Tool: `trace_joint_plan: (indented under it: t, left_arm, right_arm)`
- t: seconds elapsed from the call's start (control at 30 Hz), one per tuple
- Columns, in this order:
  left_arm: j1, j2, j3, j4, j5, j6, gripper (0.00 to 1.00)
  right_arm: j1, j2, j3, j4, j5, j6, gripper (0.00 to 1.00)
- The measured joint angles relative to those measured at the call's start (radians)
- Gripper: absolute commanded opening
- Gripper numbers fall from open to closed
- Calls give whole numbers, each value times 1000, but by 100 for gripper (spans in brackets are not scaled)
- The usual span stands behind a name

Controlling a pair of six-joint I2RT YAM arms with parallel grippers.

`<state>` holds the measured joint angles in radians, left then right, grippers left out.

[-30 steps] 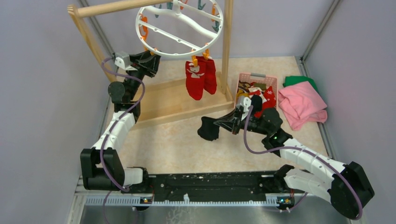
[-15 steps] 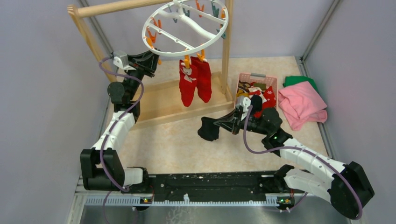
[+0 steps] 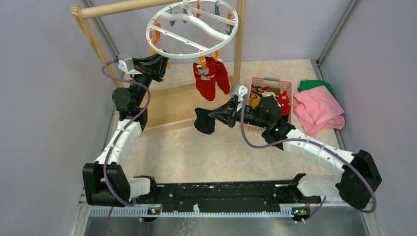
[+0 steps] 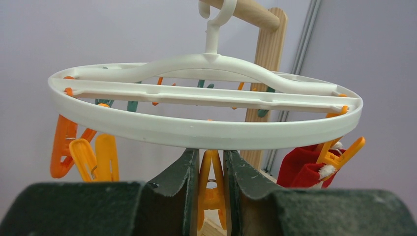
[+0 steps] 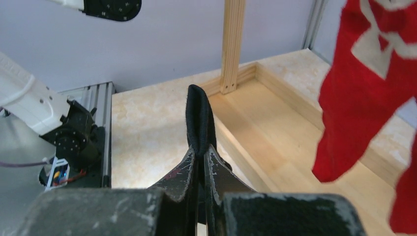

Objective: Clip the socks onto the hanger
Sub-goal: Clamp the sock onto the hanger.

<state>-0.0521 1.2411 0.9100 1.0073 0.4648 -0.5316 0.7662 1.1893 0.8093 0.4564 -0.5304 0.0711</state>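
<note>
Carries black sock further left than before, toward frame centre, clenched in right pincer; grasps orange clip under hanger with left pincer.

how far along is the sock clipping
Done: two red socks hang clipped to the hanger. In hand: the right gripper holds a black sock, the left gripper pinches an orange clip under the ring. Left: clipping that sock, then the socks in the pink basket.
</note>
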Motion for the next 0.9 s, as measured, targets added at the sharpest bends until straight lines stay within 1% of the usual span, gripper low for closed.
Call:
trace_joint_plan:
  t: [0.13, 0.27, 0.5, 0.67, 0.9]
  left_arm:
    - [-8, -7, 0, -18, -11, -2, 7]
    - [-14, -11, 0, -27, -16, -5, 6]
    - [-23, -14, 0, -44, -25, -21, 4]
    - [-35, -14, 0, -57, -39, -21, 4]
    - [-43, -23, 0, -93, -66, -21, 2]
  right_arm:
    - [40, 76, 77, 18, 56, 6, 0]
    - [54, 174, 166, 6, 117, 6, 0]
    - [65, 307, 344, -16, 226, -56, 0]
    - [98, 373, 438, 5, 339, -106, 0]
    - [173, 476, 520, 60, 557, -162, 0]
